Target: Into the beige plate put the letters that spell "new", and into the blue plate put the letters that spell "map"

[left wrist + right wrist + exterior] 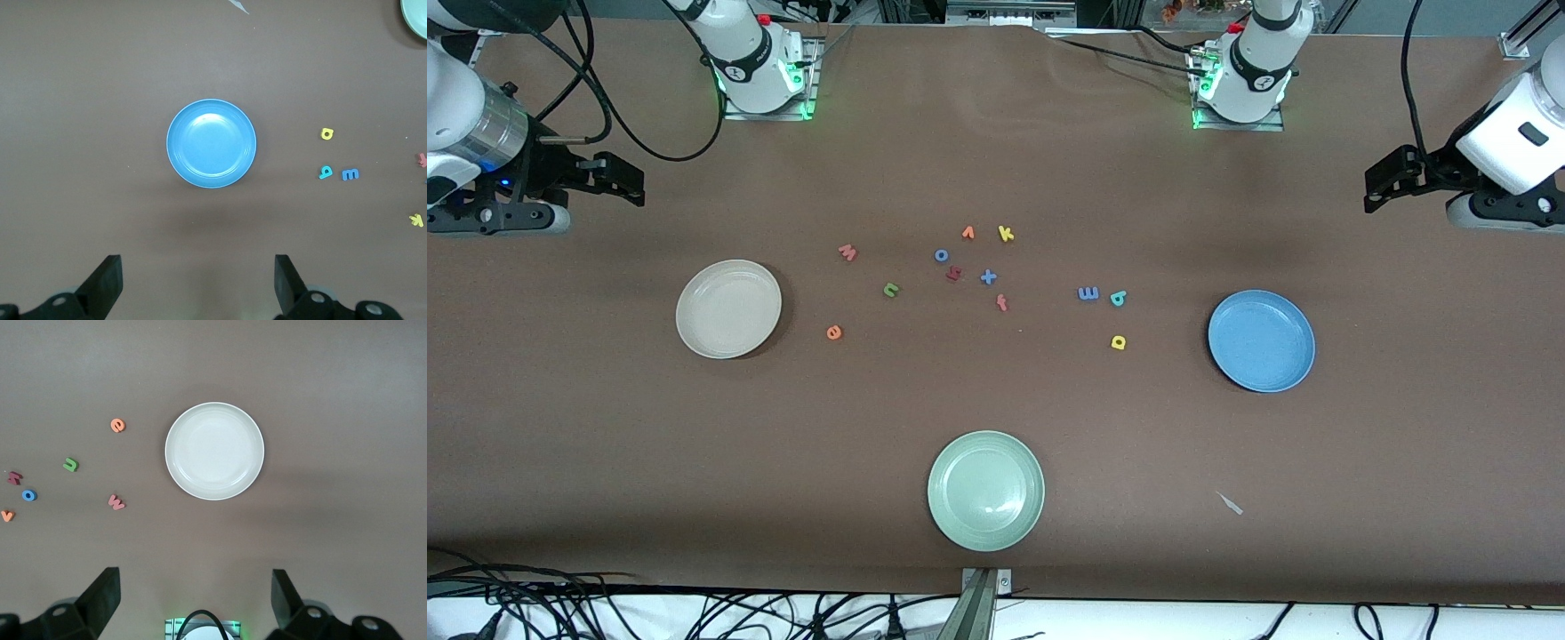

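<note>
Below the left gripper's (198, 283) spread fingers lies the blue plate (211, 143); right gripper's (193, 600) likewise, beige plate (214, 451).

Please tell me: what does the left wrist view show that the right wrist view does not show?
Only the left wrist view shows the blue plate, the yellow a, the teal p, the blue m and the open left gripper. Only the right wrist view shows the beige plate, the orange e, the green n, the pinkish-red w and the open right gripper. Both show the brown table.
</note>
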`<state>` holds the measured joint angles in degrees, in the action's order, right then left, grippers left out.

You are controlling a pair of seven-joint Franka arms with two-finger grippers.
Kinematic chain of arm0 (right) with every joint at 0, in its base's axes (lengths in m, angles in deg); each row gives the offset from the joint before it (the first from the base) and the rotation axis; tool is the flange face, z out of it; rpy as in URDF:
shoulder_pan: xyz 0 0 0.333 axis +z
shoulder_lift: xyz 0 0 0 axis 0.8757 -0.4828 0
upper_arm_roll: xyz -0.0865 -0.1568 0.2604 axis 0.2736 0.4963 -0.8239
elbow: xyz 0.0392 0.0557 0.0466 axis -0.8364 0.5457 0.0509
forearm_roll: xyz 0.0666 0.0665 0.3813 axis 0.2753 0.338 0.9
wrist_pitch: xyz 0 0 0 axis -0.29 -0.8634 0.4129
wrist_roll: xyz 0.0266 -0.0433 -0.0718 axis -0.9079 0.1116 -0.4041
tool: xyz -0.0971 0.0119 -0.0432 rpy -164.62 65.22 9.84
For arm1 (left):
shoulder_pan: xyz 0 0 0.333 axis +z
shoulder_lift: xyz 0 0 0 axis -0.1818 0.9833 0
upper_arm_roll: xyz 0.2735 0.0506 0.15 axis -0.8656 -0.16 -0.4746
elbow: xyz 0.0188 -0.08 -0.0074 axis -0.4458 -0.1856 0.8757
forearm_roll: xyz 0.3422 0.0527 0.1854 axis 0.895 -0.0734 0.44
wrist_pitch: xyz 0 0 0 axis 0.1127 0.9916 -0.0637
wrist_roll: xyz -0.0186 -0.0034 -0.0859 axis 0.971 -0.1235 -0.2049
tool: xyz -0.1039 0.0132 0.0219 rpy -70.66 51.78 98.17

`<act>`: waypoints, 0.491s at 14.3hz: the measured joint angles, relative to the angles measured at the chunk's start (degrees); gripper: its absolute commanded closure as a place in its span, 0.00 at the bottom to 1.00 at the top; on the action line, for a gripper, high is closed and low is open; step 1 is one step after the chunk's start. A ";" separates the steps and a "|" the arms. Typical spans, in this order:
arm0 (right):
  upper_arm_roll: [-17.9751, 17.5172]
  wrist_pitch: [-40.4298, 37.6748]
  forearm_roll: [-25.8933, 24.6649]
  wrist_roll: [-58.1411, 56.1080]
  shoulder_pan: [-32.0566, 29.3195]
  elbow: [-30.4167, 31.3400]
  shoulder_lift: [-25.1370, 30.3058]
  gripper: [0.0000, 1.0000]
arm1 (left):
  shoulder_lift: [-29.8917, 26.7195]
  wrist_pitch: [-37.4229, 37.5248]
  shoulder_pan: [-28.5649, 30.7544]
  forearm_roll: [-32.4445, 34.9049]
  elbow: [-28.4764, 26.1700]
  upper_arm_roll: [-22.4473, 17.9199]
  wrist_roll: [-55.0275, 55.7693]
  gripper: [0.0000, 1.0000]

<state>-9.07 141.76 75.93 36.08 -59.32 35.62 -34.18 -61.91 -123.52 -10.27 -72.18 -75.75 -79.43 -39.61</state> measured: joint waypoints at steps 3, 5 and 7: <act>0.02 -0.04 0.01 0.00 -0.01 0.00 -0.03 0.00 | -0.49 0.31 1.07 0.00 -0.37 -0.22 -0.43 0.00; 0.13 -0.04 0.01 0.00 -0.01 0.00 -0.03 0.00 | -0.48 0.39 2.43 0.00 -0.70 -0.33 -2.27 0.00; 0.28 -0.04 0.01 0.00 -0.01 0.00 -0.04 0.00 | -0.48 0.40 2.63 0.00 -0.72 -0.22 -2.57 0.00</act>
<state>-8.80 141.72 75.94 36.08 -59.33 35.62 -34.23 -62.39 -123.12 -7.64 -72.18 -76.47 -79.65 -42.18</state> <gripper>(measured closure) 0.000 0.000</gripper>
